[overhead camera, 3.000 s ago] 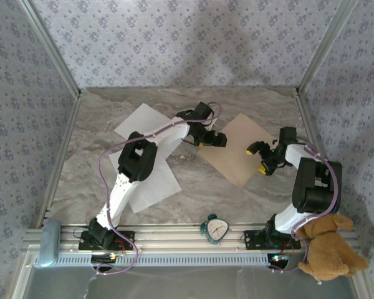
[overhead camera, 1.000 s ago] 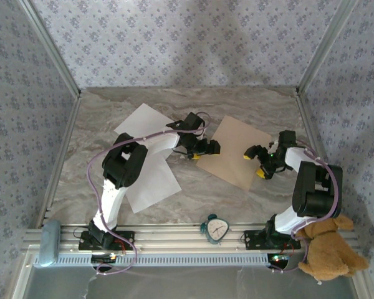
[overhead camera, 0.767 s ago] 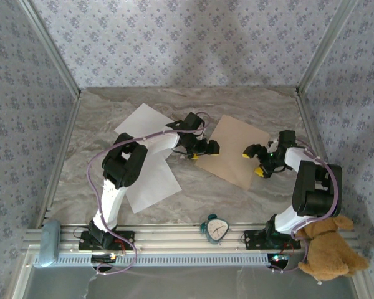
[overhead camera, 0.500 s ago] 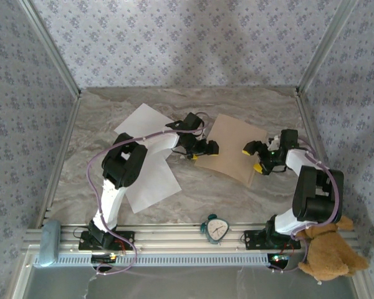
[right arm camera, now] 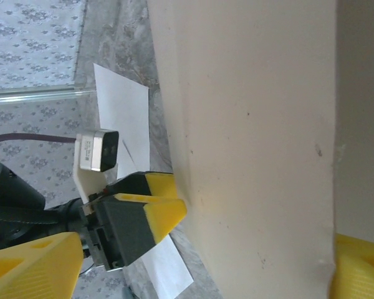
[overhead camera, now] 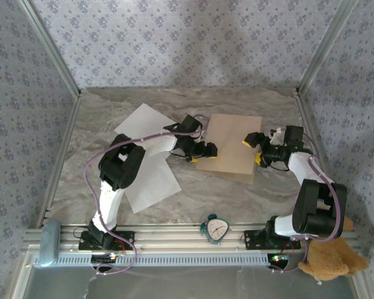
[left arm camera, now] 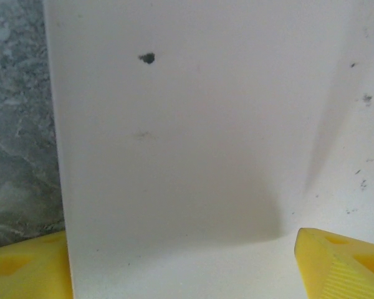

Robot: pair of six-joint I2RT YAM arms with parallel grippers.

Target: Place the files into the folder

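The tan folder [overhead camera: 227, 142] lies partly open on the marble table, nearly square to it. My left gripper [overhead camera: 202, 152] is open at the folder's left edge; in the left wrist view its yellow fingertips [left arm camera: 340, 265] stand wide apart across that pale edge [left arm camera: 187, 137]. My right gripper [overhead camera: 252, 150] is open over the folder's right side, its tips [right arm camera: 31, 268] astride the cover's raised right edge. That view also takes in the left gripper [right arm camera: 151, 210] touching the folder's far edge. Two white files [overhead camera: 143, 121] [overhead camera: 151, 180] lie left of the folder, partly under the left arm.
A teal alarm clock [overhead camera: 215, 228] stands at the table's front edge between the arm bases. A brown teddy bear [overhead camera: 327, 255] sits by the right base. A grey object [overhead camera: 48, 242] rests on the front rail at the left. Patterned walls close the sides and back.
The folder has turned from a diamond lie to nearly square with the table. My right gripper has risen. The left gripper stayed at the folder's left edge.
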